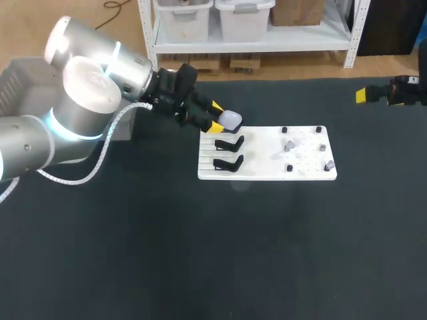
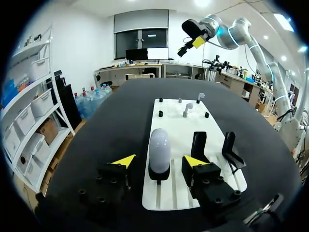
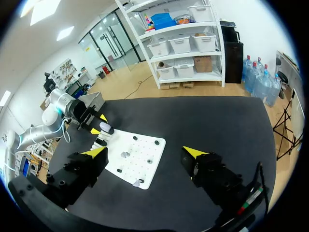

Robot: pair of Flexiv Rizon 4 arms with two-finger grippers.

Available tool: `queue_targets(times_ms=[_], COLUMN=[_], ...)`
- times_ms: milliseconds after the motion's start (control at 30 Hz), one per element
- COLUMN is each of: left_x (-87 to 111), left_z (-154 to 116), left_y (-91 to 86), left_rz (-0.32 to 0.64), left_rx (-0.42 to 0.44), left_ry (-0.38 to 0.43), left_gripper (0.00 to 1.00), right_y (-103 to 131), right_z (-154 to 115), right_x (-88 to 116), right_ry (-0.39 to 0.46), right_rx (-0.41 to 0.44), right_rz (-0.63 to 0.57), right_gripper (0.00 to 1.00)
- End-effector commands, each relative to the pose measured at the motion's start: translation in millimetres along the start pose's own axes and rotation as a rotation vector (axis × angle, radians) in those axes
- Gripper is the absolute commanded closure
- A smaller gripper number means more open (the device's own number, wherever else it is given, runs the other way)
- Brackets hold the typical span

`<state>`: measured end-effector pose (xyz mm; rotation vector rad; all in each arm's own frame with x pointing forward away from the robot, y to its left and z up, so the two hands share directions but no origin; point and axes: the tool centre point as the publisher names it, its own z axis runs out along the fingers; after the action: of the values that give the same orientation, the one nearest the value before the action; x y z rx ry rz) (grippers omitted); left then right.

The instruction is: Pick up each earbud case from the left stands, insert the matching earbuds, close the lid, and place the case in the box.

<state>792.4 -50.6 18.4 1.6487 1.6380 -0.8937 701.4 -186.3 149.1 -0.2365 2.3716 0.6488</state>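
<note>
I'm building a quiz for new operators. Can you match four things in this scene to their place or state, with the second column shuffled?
1 earbud case
2 left gripper
3 right gripper
4 two black stands

A open, far from the white board
B empty
C open, fingers either side of the case
D white, rounded, standing upright

Pairs: 1-D, 2-C, 3-A, 4-B

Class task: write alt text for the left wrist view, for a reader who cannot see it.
The open left gripper straddles, without touching, a white earbud case standing upright on a black stand on a white board. Two empty black stands sit beside it.
</note>
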Motion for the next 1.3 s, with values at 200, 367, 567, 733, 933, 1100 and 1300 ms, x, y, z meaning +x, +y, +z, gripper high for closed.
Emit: queue_targets(times_ms=[200, 367, 567, 733, 933, 1100, 1300], left_x=[-0.4, -1.5, -1.5, -1.0, -3.5, -4.0, -3.6], left_z=[5.1, 7.2, 8.6, 11.0, 12.9, 14.5, 15.5], left_y=[4.1, 5.2, 5.6, 3.6, 1.7, 0.3, -2.0], left_rz=[0.015, 0.016, 0.009, 0.01, 0.016, 0.021, 0.028], left_rx=[0.002, 0.003, 0.005, 0.011, 0.014, 0.018, 0.022], left_ry=[-0.004, -0.005, -0.011, -0.008, -0.013, -0.012, -0.008], left_gripper=[0.46, 0.49, 0.51, 0.51, 0.53, 0.64, 1.0], right_y=[0.3, 0.3, 0.3, 0.3, 0.3, 0.3, 0.3], right_z=[-0.4, -0.4, -0.4, -0.4, -0.4, -0.4, -0.4], right_x=[0.1, 0.1, 0.1, 0.1, 0.1, 0.1, 0.1], right_ry=[0.0, 0.0, 0.0, 0.0, 0.0, 0.0, 0.0], right_rx=[0.002, 0.002, 0.002, 0.002, 0.002, 0.002, 0.002], right_rz=[0.0, 0.0, 0.0, 0.0, 0.0, 0.0, 0.0], right_gripper=[0.0, 0.0, 0.0, 0.0, 0.0, 0.0, 0.0])
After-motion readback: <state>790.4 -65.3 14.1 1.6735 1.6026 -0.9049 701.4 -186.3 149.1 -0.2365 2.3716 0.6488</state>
